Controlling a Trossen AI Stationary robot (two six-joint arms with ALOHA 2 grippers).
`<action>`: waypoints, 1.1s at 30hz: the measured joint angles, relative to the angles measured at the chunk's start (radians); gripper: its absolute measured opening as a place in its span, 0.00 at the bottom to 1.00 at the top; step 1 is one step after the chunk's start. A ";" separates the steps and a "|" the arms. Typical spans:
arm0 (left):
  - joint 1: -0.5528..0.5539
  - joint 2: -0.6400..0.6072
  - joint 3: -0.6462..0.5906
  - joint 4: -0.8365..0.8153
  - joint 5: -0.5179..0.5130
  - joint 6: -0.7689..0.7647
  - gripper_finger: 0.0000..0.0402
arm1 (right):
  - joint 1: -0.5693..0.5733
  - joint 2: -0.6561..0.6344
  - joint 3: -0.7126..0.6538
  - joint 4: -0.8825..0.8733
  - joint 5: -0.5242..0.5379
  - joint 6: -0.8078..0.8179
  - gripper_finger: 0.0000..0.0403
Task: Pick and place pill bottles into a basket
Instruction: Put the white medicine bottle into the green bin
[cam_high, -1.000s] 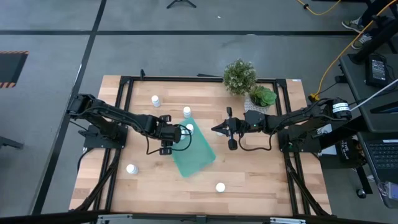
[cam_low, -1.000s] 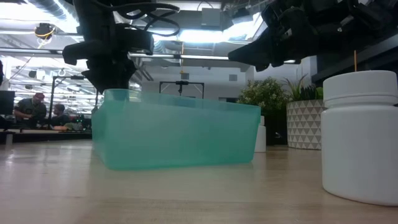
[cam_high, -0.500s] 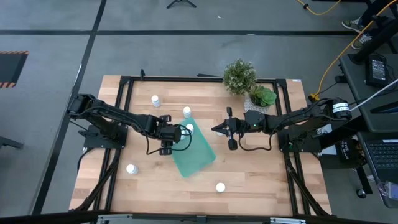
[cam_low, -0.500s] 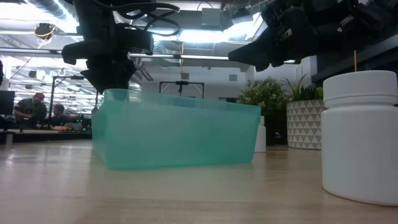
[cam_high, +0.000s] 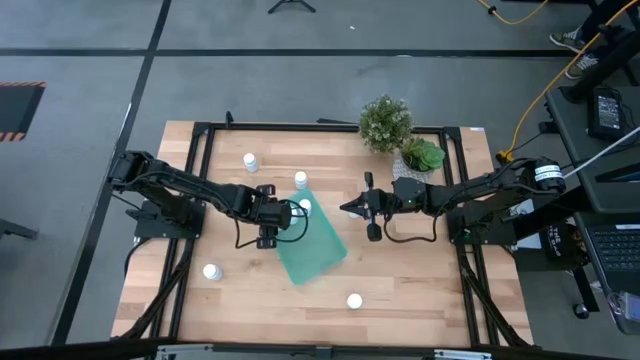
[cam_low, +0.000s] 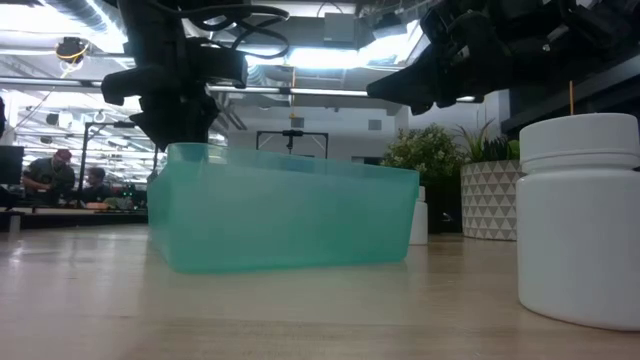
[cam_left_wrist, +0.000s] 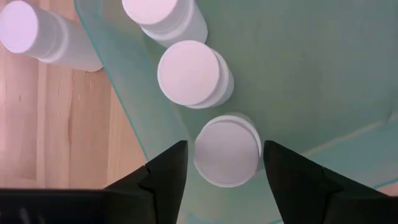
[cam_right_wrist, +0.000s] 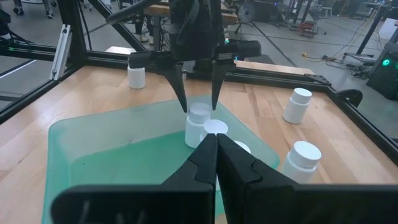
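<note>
The left gripper (cam_high: 291, 212) hangs over the upper corner of the basket (cam_high: 318, 250), just left of the high view's centre. Its jaws stand apart on either side of a bottle (cam_left_wrist: 227, 150) resting in the basket, with gaps showing on both sides, so it is released. Two more bottles (cam_left_wrist: 194, 73) stand beside it inside the basket. Another bottle (cam_high: 300, 180) sits on the bench (cam_high: 420, 280) just above the basket; others (cam_high: 354, 300) lie scattered at upper left, lower left and bottom centre. The right gripper (cam_high: 352, 208) hovers right of the basket, jaws clenched on nothing.
</note>
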 joint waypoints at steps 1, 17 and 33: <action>0.000 0.000 0.000 0.000 -0.003 0.000 0.51 | 0.000 0.000 0.000 0.000 0.000 0.000 0.03; 0.000 -0.011 0.065 -0.071 0.028 0.018 0.52 | 0.000 0.000 0.000 0.000 0.000 0.000 0.03; -0.009 -0.226 0.071 -0.224 0.066 -0.045 0.51 | 0.000 0.001 0.000 -0.027 0.006 0.000 0.03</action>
